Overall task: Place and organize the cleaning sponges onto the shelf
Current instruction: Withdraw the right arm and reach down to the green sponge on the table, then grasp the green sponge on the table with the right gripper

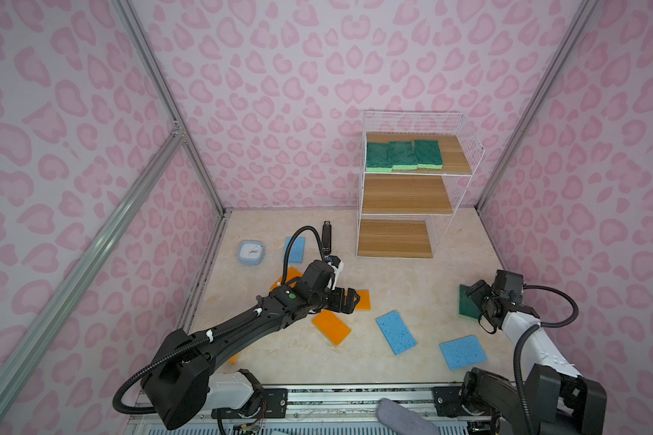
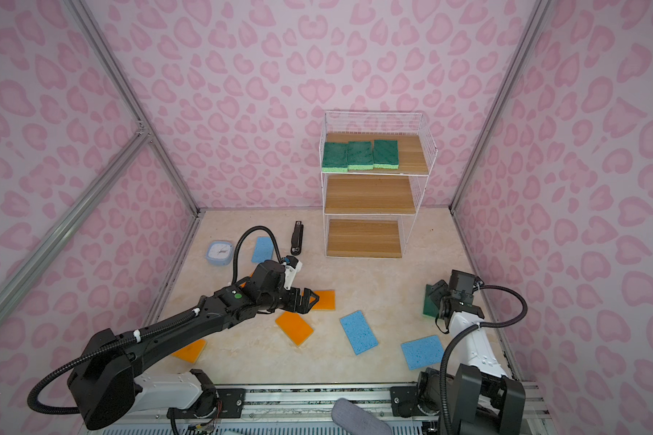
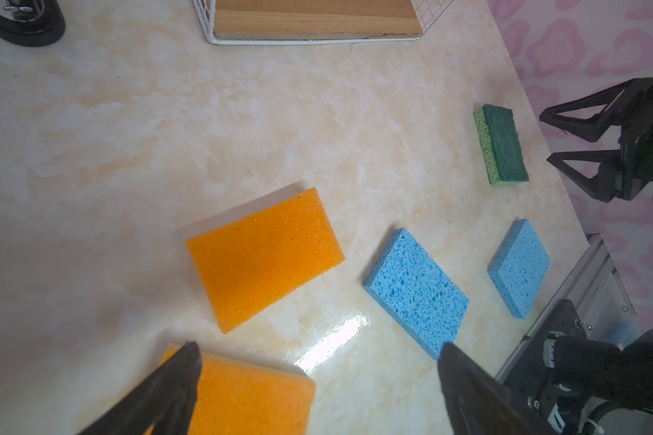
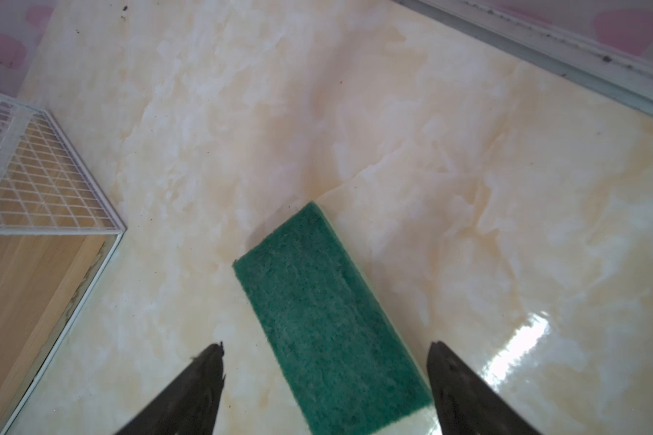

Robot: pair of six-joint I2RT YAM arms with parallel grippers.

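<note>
The shelf (image 1: pixel 404 196) stands at the back, right of centre in both top views, its three wooden boards stepping down toward the front. Three green sponges (image 1: pixel 403 155) lie side by side on the left part of the top board (image 1: pixel 455 154), dark side up. A fourth green sponge (image 4: pixel 328 320) lies flat on the surface (image 1: pixel 411 286) at the right edge of the top views, well below the shelf in the frame. The right pincer (image 4: pixel 325 354) hovers over that sponge's near end with its jaws spread wide and holds nothing. In the right wrist view the sponge sits close beside one finger with a clear gap to the other; whether it touches the nearer finger cannot be told.

The left pincer (image 3: pixel 319 357) hangs at the centre of the top views, jaws fully apart and empty. Just past its tips lies an orange sponge (image 1: pixel 365 301). A second orange sponge (image 1: pixel 331 327) lies just below it in the frame. A third orange sponge (image 1: pixel 295 275) shows partly behind the left arm (image 1: pixel 242 327), and a fourth orange sponge (image 2: pixel 191 350) lies beneath that arm at lower left. Two blue sponges (image 1: pixel 396 331) lie at lower right. A third blue sponge (image 1: pixel 294 249) lies at the upper left of the surface, between a small blue clock (image 1: pixel 251 253) and a black stapler (image 1: pixel 327 237).
</note>
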